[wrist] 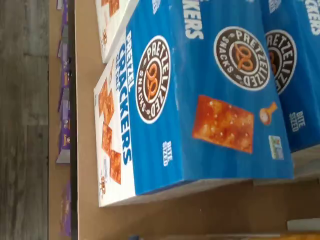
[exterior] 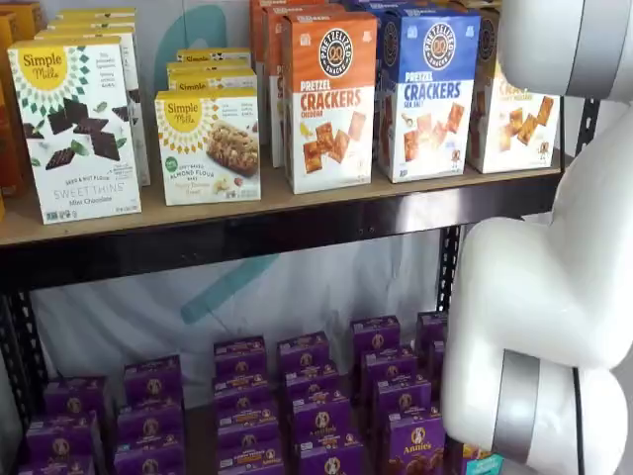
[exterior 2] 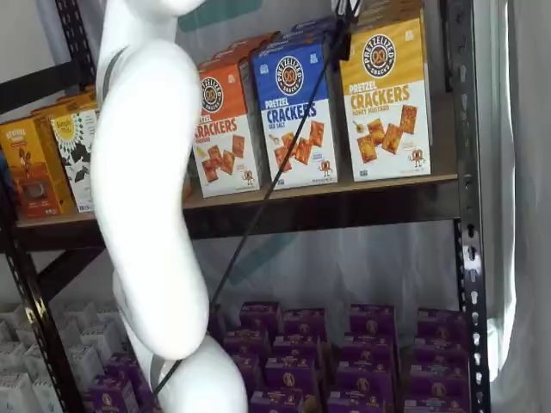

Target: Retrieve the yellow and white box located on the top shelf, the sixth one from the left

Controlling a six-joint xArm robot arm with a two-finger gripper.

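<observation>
Top shelf (exterior 2: 344,191): light-brown wooden board, dark metal front rail, black perforated uprights; pale cloth hangs behind. Yellow and white box (exterior 2: 385,96) stands upright at the shelf's right end, just beside the blue carton (exterior 2: 297,112); orange carton (exterior 2: 225,129) next along. All are tall glossy cardboard. In a shelf view the white arm (exterior: 554,287) covers part of the yellow box. Purple boxes (exterior 2: 362,344) fill the level below. Wrist view looks onto blue cartons (wrist: 200,100). Hand is between the blue and yellow cartons in a shelf view; its state I cannot tell.
</observation>
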